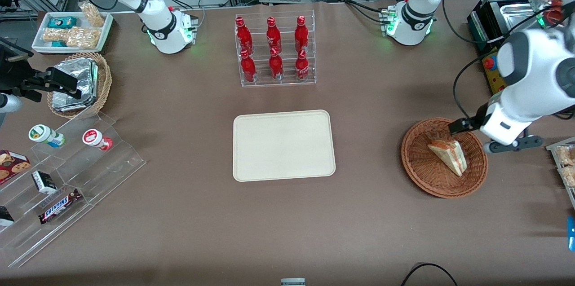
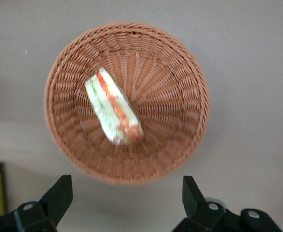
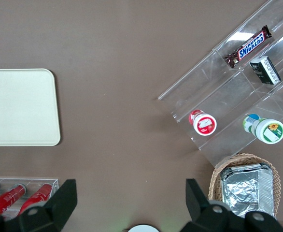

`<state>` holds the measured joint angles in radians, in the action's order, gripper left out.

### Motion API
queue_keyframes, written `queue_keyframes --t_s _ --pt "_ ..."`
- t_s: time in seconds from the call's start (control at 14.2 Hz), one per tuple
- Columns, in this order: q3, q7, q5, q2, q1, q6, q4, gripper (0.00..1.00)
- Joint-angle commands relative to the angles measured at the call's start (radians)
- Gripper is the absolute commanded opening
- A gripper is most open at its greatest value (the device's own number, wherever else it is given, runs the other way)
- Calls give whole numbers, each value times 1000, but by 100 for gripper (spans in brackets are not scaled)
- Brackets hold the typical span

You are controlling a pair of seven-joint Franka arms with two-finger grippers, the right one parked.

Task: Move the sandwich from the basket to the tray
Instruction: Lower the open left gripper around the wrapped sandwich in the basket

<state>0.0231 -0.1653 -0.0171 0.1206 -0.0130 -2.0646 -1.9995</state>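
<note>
The sandwich (image 1: 449, 155), a white-bread wedge with red-orange and green filling, lies in the reddish-brown wicker basket (image 1: 417, 173) toward the working arm's end of the table. My gripper (image 1: 469, 138) hovers above the basket's rim, open and holding nothing. In the left wrist view the sandwich (image 2: 113, 107) rests near the middle of the basket (image 2: 180, 63), and the gripper (image 2: 125, 186) stands wide open just outside the rim. The cream-beige tray (image 1: 283, 144) sits bare at the table's middle, also seen in the right wrist view as the tray (image 3: 21, 106).
A clear rack of red bottles (image 1: 275, 50) stands farther from the front camera than the tray. A tan basket with foil packets (image 1: 81, 84), a stepped acrylic display (image 1: 67, 178) and a white snack tray (image 1: 74, 30) lie toward the parked arm's end. A snack container (image 1: 566, 160) sits beside the basket.
</note>
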Motion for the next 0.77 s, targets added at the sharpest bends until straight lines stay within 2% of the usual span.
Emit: queue_keyframes --t_s 0.0,0.28,0.7 --pt "9 -5 -8 16 -39 -126 -70 100" --pt "9 -66 9 69 -87 -181 -67 100" --pt "11 -432 9 163 -85 -288 -68 100"
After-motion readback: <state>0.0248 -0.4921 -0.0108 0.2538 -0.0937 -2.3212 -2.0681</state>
